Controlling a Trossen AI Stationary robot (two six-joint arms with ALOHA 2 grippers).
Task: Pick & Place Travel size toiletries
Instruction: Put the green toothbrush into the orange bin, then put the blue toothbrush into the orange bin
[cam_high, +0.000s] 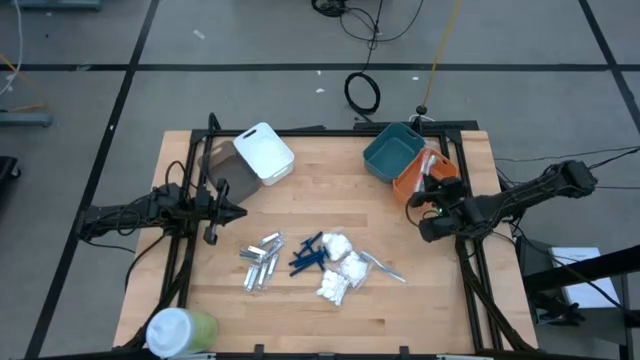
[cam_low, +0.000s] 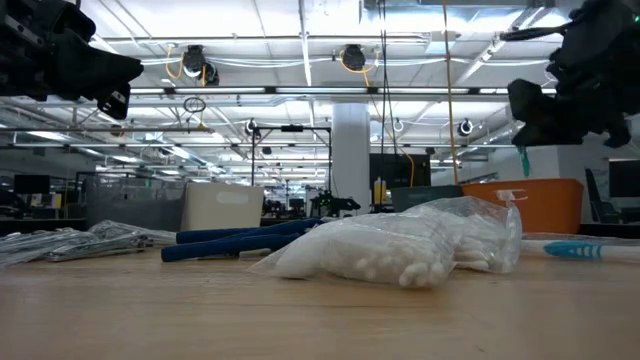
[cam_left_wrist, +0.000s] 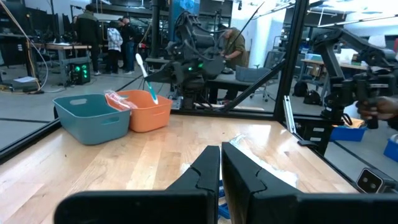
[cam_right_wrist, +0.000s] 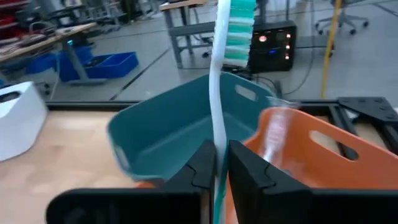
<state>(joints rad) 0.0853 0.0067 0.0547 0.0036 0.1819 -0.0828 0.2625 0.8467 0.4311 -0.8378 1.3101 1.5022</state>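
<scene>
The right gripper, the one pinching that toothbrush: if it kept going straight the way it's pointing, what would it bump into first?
Probably the orange bin, whose rim lies just ahead of the right gripper. The teal bin sits right beside it, and depth is hard to judge, so the toothbrush might reach either.

Teal bin (cam_high: 392, 152), orange bin (cam_high: 418, 176), white bin (cam_high: 264, 152), dark blue sticks (cam_high: 306, 255), silver tubes (cam_high: 260, 264), white packets (cam_high: 338, 268).

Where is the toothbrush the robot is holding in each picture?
High view: hidden in the right hand, above the orange bin.
Low view: too dark to tell by the right hand, top right.
Left wrist view: toothbrush upright above the orange bin.
Right wrist view: upright between the fingers.
Shared landmark: the orange bin beside the teal bin.
</scene>
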